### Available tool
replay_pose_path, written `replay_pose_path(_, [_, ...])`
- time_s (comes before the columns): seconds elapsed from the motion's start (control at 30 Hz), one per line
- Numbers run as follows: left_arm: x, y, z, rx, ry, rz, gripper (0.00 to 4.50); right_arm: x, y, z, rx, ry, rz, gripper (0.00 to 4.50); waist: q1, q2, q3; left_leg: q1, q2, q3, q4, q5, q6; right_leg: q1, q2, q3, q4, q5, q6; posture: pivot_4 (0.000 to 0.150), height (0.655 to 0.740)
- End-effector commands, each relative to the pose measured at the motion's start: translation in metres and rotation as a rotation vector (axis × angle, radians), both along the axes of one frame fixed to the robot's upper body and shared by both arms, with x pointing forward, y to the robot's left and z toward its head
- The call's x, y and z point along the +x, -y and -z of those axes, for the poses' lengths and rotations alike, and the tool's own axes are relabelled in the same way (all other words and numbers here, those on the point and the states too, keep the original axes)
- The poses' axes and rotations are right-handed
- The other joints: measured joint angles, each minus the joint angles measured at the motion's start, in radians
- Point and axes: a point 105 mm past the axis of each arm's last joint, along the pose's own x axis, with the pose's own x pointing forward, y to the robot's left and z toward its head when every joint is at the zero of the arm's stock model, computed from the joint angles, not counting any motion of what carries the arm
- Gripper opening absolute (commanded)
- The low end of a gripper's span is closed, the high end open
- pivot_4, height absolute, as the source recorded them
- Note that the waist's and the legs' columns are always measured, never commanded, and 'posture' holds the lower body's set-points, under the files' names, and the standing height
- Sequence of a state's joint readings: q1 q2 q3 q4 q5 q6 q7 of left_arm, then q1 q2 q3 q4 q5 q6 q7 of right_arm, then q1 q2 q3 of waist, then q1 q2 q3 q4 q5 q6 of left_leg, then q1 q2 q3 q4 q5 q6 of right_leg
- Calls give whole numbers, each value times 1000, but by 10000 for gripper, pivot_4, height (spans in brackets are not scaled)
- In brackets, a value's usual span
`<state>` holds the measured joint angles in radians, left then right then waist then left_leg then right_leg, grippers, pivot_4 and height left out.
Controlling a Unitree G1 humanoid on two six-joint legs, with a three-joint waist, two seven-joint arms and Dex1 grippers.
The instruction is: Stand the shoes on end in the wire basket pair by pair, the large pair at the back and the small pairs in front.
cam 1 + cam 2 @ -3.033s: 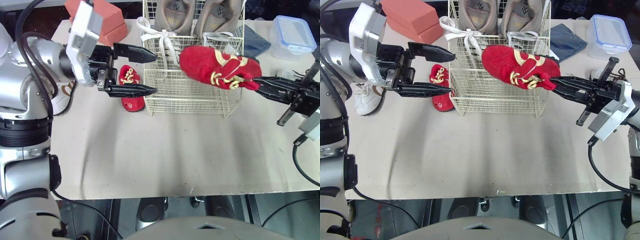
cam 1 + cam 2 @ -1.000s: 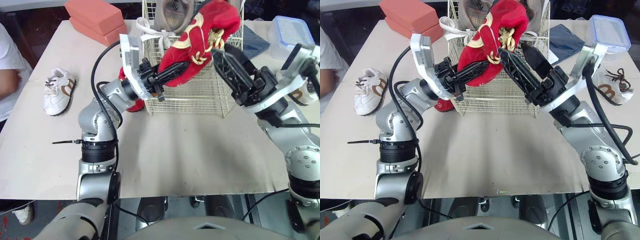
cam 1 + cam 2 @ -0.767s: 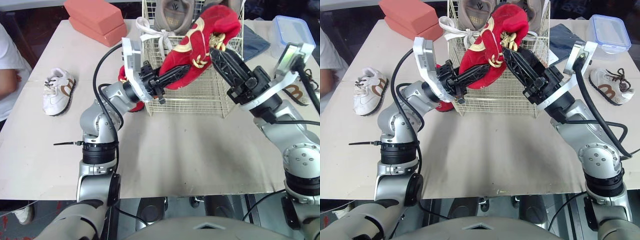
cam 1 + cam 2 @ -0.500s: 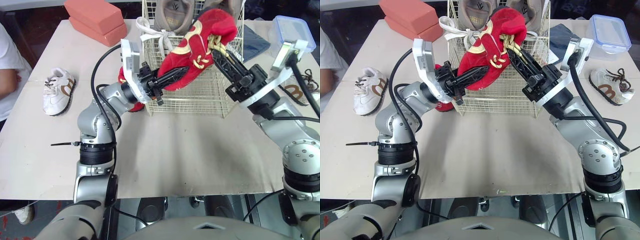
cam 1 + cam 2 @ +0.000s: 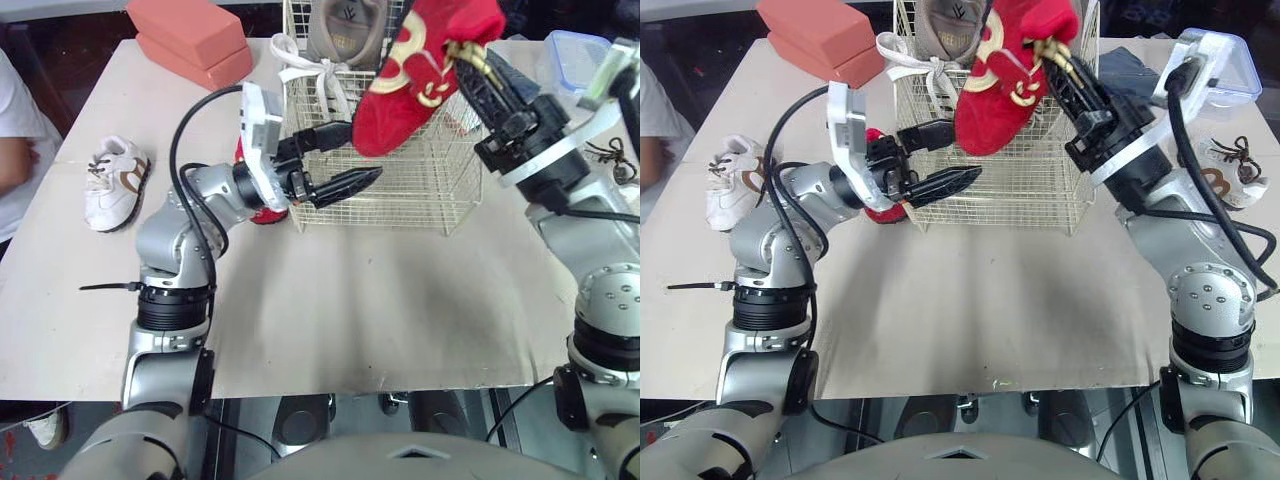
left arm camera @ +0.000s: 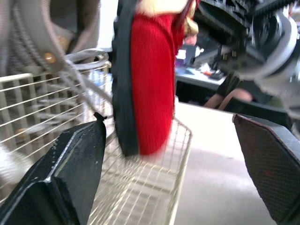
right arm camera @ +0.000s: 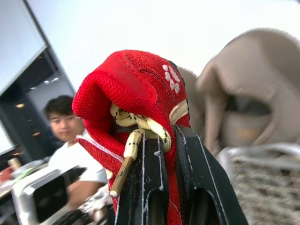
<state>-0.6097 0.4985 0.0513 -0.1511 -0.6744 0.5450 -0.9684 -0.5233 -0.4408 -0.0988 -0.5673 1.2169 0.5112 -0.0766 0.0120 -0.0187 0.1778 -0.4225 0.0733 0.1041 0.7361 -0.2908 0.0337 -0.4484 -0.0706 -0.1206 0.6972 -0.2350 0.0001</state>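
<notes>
The step in hand is standing a small red shoe (image 5: 420, 80) in the front of the wire basket (image 5: 400, 205), ahead of the large grey pair (image 5: 345, 25) upright at the back. The right hand (image 5: 1055, 55), clenched on the shoe's laced collar, holds it toe-down over the basket's front part, while the left hand (image 5: 365, 150) hovers released just beside the toe. Next, I judge, the shoe should go straight down inside the front wire wall; its mate (image 5: 883, 211) lies on the desk (image 5: 350, 300) beside the basket.
</notes>
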Motion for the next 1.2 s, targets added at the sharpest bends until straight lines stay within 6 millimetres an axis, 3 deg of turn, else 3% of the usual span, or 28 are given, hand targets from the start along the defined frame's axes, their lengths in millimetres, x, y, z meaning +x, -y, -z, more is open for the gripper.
replay_pose_path(0.03, [-8,-19,-27,21,102,-66,44395,-1,25,-33,-39,183,174,0,-2,0,0,0,0,0,0,0,0,-1,0,0,0,0,0,1500,6860])
replay_pose_path(0.2, [-16,-27,-33,91,119,-90,44395,12,29,-27,-256,253,290,0,3,0,0,-1,0,0,-1,0,0,-1,0,0,-1,0,0,1500,6860])
replay_pose_path(0.5, [-24,-28,-39,210,145,-127,44395,35,29,30,-654,141,380,0,0,0,0,-1,0,0,-1,0,0,-1,0,0,-1,0,0,1500,6860])
replay_pose_path(0.7, [-26,-27,-38,223,130,-123,44395,41,32,56,-631,-47,385,0,1,0,0,-2,0,-1,-1,0,0,-2,-1,0,-1,0,0,1500,6860])
replay_pose_path(0.8, [-25,-29,-36,246,127,-132,44395,41,32,58,-570,-95,383,0,1,0,0,-2,0,-1,-1,0,0,-2,0,-1,-1,0,0,1500,6860])
replay_pose_path(0.9, [-24,-29,-35,248,124,-133,45000,44,38,59,-596,-101,417,8613,2,0,0,-2,0,-1,-1,0,0,-2,0,-1,-1,0,0,1500,6860])
replay_pose_path(1.13, [-17,-42,-35,232,117,-178,45000,39,56,48,-584,-57,439,42384,2,0,0,-3,0,-2,0,0,0,-2,-1,-2,-1,0,0,1500,6860])
replay_pose_path(1.2, [-14,-52,-37,212,115,-205,45000,36,64,42,-577,-33,441,44559,1,0,0,-3,0,-2,0,0,0,-2,-1,-2,-1,0,0,1500,6860])
